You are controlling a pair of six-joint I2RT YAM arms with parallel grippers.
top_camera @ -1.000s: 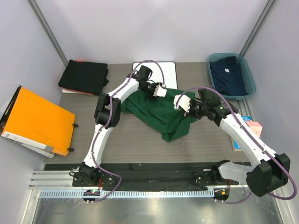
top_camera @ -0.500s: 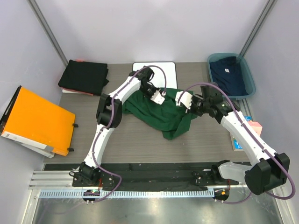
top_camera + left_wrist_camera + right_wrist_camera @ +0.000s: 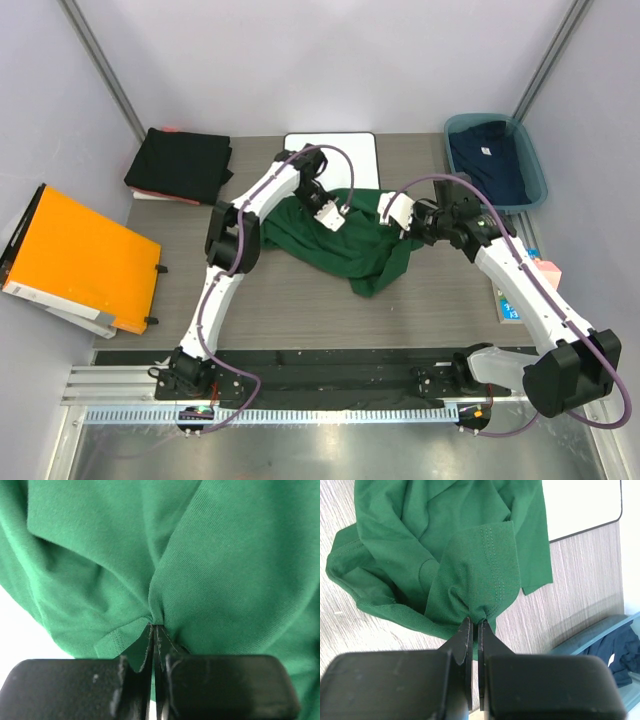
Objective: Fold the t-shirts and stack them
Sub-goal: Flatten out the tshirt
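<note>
A dark green t-shirt point(image 3: 345, 242) lies crumpled at the table's middle, partly over the white board point(image 3: 330, 147). My left gripper point(image 3: 328, 216) is shut on a pinch of its cloth point(image 3: 156, 617) at the upper left. On the shirt's right side my right gripper point(image 3: 396, 214) is shut on a stitched hem fold point(image 3: 482, 611), lifted well above the table. A navy t-shirt point(image 3: 488, 163) lies in the teal bin point(image 3: 535, 165) at the back right. Black folded t-shirts point(image 3: 180, 165) sit stacked at the back left.
An orange folder point(image 3: 80, 260) lies off the table's left side. A small pink and blue item point(image 3: 541, 268) sits by the right edge. The grey wood table point(image 3: 300, 310) shows in front of the shirt. Metal rails point(image 3: 300, 385) run along the near edge.
My left gripper has come down onto the green shirt and shut on its cloth. My right gripper, still holding the hem, has shifted slightly back and up. The shirt has bunched a little narrower.
</note>
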